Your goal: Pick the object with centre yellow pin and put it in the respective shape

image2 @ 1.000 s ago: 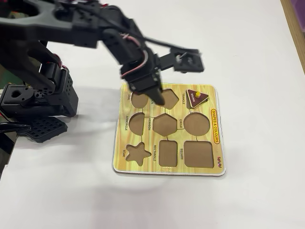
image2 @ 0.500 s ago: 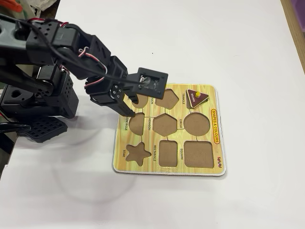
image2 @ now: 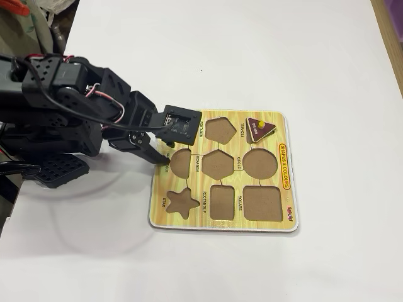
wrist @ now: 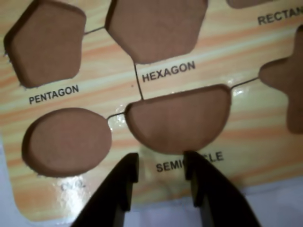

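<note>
Puzzle board (image2: 284,173): yellow wood-grain, lying flat on the white desk (image2: 264,56), showing seven bare brown cut-outs in three rows in the fixed view

Triangle piece (image2: 259,129): dark maroon with a tan edge and a small yellow knob (image2: 261,123), sitting in the board's upper right corner in the fixed view, over the triangle recess (image2: 267,134) and looking slightly tilted rather than fully seated; nothing is touching it

End effector (image2: 163,160): black, two-fingered, hanging over the board's left edge in the fixed view, well apart from the triangle piece; in the wrist view (wrist: 161,163) its two fingers are standing parted with a clear gap between them and nothing held, tips pointing at the SEMICIRCLE label just below the semicircle recess (wrist: 177,118)

Other recesses showing in the wrist view: pentagon recess (wrist: 45,42), hexagon recess (wrist: 154,26), oval recess (wrist: 66,142), part of the star recess (wrist: 286,87) at the right edge; all are lying bare

Arm (image2: 69,100): black, reaching in from the left of the fixed view, with red and white wires showing
</note>
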{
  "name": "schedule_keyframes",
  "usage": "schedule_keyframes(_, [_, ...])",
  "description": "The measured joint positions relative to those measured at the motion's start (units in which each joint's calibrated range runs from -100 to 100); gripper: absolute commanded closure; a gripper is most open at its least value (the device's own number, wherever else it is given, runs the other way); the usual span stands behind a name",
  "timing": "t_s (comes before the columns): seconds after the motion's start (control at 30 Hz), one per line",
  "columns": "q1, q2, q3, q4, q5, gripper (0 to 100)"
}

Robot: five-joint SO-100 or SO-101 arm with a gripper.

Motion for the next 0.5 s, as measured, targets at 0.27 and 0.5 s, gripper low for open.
schedule_keyframes(0.27, [-0.3,-1.4,0.7,1.4,0.0,89])
schedule_keyframes(0.5, [-0.3,-2.8,0.7,8.7,0.0,89])
